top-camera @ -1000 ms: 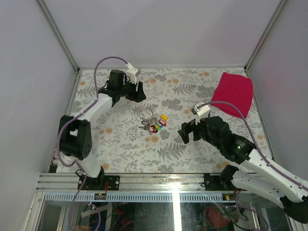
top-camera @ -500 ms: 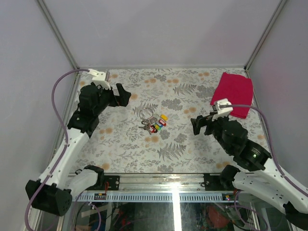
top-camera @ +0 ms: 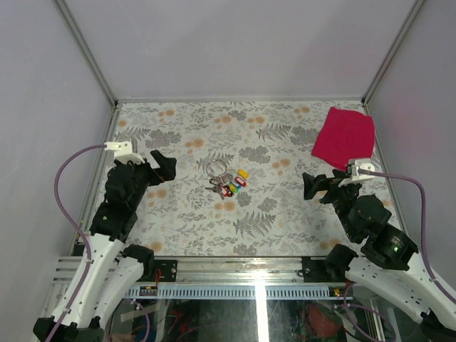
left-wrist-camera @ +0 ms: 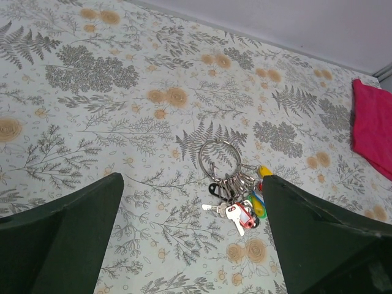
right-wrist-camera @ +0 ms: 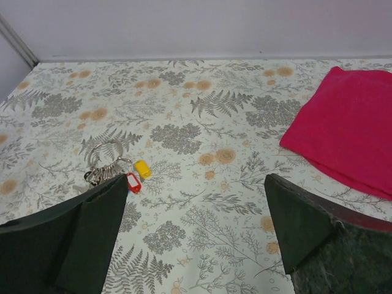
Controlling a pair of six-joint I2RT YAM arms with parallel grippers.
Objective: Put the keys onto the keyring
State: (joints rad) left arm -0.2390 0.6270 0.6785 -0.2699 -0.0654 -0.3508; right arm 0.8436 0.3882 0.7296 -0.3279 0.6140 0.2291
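Observation:
The keys (top-camera: 230,186), a small bunch with red, yellow, green, blue and black heads, lie at the table's middle, strung on small loops beside the silver keyring (top-camera: 216,169). My left gripper (top-camera: 164,167) hangs open left of the bunch, apart from it and holding nothing. My right gripper (top-camera: 318,187) stands open well to the right, also holding nothing. In the left wrist view the keyring (left-wrist-camera: 218,157) and keys (left-wrist-camera: 241,204) lie ahead, between the spread fingers of the gripper (left-wrist-camera: 192,177). In the right wrist view the gripper (right-wrist-camera: 196,177) faces bare cloth; the keyring (right-wrist-camera: 104,151) and a red key (right-wrist-camera: 133,182) show at the left.
A folded pink cloth (top-camera: 345,137) lies at the back right corner, also seen as the cloth (right-wrist-camera: 348,130) in the right wrist view. A floral tablecloth (top-camera: 256,221) covers the table. Grey walls with metal posts close in the back and both sides.
The left arm has swung back from the far middle to the near left, and its gripper has opened wide. The right arm has drawn back to the right. The keys have not moved.

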